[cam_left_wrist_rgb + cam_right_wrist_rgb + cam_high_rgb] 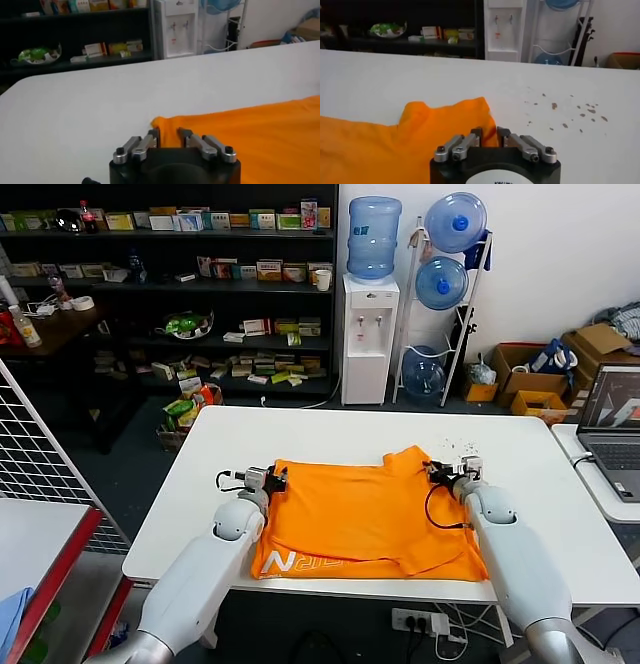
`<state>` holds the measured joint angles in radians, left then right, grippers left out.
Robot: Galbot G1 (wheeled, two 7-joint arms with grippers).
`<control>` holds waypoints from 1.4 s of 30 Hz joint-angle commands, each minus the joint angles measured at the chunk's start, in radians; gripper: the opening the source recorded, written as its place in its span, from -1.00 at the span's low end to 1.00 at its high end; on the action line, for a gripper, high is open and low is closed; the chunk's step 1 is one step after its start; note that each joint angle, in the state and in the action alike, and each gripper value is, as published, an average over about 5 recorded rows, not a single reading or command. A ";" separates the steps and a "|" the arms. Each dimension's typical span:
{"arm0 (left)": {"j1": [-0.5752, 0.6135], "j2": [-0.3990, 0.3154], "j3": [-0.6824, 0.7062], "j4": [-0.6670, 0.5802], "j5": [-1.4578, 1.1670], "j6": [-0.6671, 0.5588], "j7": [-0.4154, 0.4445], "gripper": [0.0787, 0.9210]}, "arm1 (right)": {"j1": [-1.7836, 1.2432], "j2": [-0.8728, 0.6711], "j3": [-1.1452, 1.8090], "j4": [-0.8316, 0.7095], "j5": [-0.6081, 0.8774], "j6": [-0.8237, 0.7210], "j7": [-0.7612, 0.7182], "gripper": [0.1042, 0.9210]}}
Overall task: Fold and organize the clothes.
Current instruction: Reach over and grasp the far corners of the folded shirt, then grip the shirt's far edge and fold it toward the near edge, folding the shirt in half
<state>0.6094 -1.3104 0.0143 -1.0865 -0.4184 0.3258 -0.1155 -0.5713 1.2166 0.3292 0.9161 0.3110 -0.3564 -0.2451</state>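
The orange T-shirt [360, 514] lies partly folded on the white table [330, 429], with white lettering [285, 562] showing at its near left edge. My left gripper [278, 477] is at the shirt's far left corner. In the left wrist view its fingertips stand apart, with the shirt's corner [250, 130] lying between them [168, 132]. My right gripper [432, 471] is at the far right corner, by the raised sleeve. In the right wrist view it [489, 132] is also open, with the shirt's edge [395, 145] between its fingertips.
Dark specks [455, 446] dot the table beyond the right gripper. A laptop [615, 414] sits on a side table at the right. A wire rack [40, 474] and a light blue cloth [10, 609] are at the left. Shelves and a water dispenser [368, 334] stand behind.
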 commanded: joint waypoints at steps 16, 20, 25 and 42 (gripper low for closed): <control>0.224 0.194 -0.017 -0.449 -0.026 0.015 -0.034 -0.97 | -0.431 -0.233 0.046 0.657 0.192 -0.097 0.184 -0.95; 0.311 0.253 -0.023 -0.558 -0.035 0.027 -0.040 -0.97 | -0.571 -0.269 0.095 0.776 0.195 -0.125 0.206 -0.95; 0.413 0.320 -0.042 -0.670 -0.042 0.035 -0.046 -0.97 | -0.702 -0.287 0.142 0.869 0.186 -0.138 0.213 -0.95; 0.631 0.309 -0.109 -0.772 -0.024 0.036 -0.060 -0.91 | -0.844 -0.281 0.181 0.949 0.114 -0.172 0.210 -0.95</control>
<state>1.1283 -1.0116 -0.0741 -1.7807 -0.4485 0.3625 -0.1746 -1.3157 0.9498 0.4884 1.7856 0.4412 -0.5091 -0.0429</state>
